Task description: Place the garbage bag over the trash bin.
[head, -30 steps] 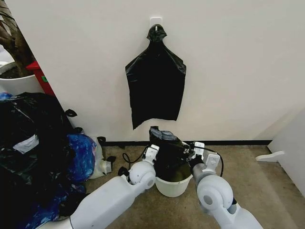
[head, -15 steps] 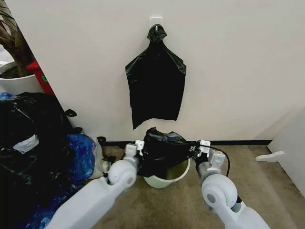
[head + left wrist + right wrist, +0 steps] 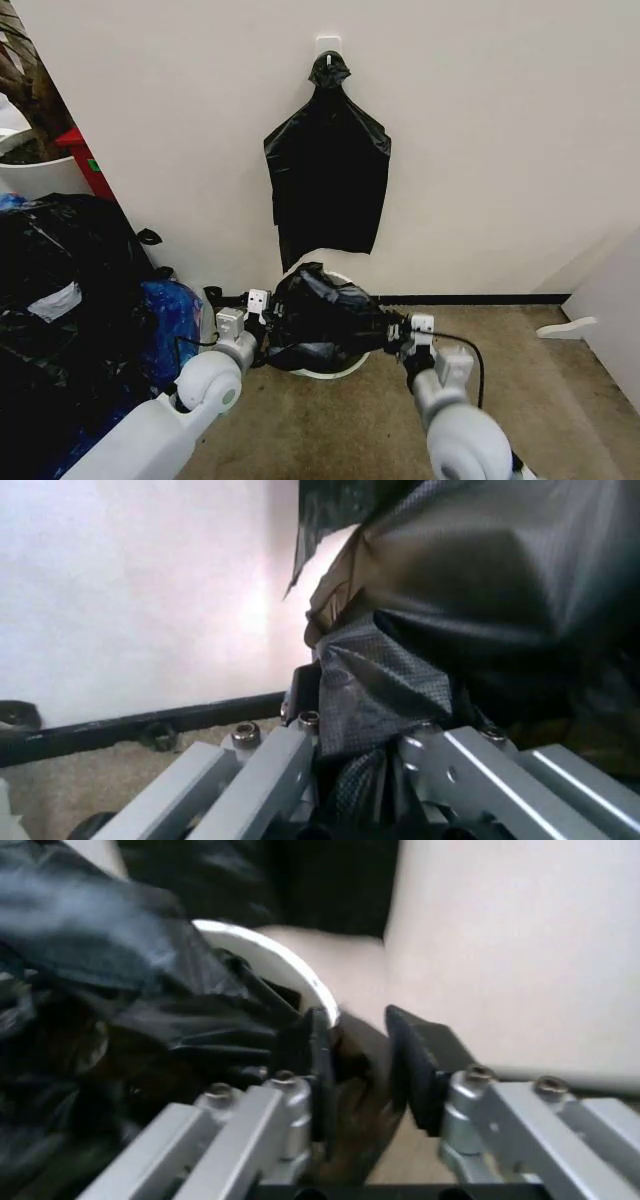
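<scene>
The cream-white trash bin [image 3: 340, 370] sits on the carpet by the wall, tipped with its mouth toward me. The glossy black garbage bag [image 3: 320, 318] is stretched across that mouth. My left gripper [image 3: 265, 305] is at the bag's left side and is shut on a bunched fold of it [image 3: 470, 592]. At the bag's right side, my right gripper [image 3: 400, 328] is opening at the bag's edge [image 3: 130, 990] right beside the bin's rolled rim [image 3: 265, 952]. The bin's body is mostly hidden under the bag.
A flat bunch of black bags [image 3: 328, 180] hangs from a wall hook above the bin. Big black sacks [image 3: 60, 300] and a blue bag [image 3: 170, 325] crowd the left, with a white planter [image 3: 30, 170] behind. Bare carpet [image 3: 520, 370] lies to the right, up to a white panel [image 3: 610, 300].
Both grippers have moved apart, pulling the bag wide. The bin has shifted left toward the wall and tipped from upright, its mouth now covered by the bag.
</scene>
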Motion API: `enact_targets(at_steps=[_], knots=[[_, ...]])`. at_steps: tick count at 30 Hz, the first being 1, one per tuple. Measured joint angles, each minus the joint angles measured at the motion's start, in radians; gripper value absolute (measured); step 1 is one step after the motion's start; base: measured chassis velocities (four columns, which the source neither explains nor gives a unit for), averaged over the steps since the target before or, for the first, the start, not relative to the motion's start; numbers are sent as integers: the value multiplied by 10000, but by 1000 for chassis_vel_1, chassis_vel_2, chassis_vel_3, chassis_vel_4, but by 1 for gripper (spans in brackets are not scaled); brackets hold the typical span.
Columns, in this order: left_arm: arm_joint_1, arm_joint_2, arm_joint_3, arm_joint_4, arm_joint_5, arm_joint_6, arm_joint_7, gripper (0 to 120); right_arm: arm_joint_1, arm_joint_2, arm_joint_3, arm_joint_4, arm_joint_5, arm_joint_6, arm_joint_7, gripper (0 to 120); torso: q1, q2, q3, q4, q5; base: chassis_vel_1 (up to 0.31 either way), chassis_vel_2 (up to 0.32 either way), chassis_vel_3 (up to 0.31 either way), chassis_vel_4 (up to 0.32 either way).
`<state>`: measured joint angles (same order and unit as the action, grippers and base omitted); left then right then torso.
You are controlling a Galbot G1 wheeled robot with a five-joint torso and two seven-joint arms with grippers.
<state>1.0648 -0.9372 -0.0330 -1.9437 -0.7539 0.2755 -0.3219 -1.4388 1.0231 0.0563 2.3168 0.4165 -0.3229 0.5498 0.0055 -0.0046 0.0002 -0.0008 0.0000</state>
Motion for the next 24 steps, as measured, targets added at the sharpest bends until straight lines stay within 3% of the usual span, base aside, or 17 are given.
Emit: enact_targets(at_steps=[2,3,5,7,10,14,19,24], knots=[[172,0,-111,-144,113,1,-21,5,-492,-421,-105,57,-2135,720,-661,33,-1,0,0,0,-1,0,0,0,0],[253,-8,-144,-224,178,20,-49,5,-679,-633,-43,-239,-3885,1482,-1151,36,-1,0,0,1,0,0,0,0,0],[294,-26,-154,-280,213,77,-79,5,-740,-794,198,-823,-5670,2523,-1754,45,0,0,0,3,1,0,0,0,0],[293,-36,-154,-293,215,127,-104,5,-735,-848,353,-1103,-6419,3046,-2065,50,0,0,0,2,1,0,0,0,0],[157,-94,-115,-301,160,331,-285,5,-645,-912,823,-1767,-8381,4605,-3088,64,0,0,1,2,1,0,0,0,0],[-127,-192,38,-266,-23,553,-477,5,-377,-915,952,-2117,-9269,5456,-3846,79,1,0,2,2,2,0,0,0,0],[-410,-314,265,-190,-117,661,-606,5,116,-1149,896,-2483,-9664,5558,-4259,95,2,0,2,1,3,0,0,0,0],[-446,-359,390,-187,-84,681,-631,5,553,-1398,690,-2637,-9523,5190,-4312,100,2,0,2,1,2,0,0,0,0]])
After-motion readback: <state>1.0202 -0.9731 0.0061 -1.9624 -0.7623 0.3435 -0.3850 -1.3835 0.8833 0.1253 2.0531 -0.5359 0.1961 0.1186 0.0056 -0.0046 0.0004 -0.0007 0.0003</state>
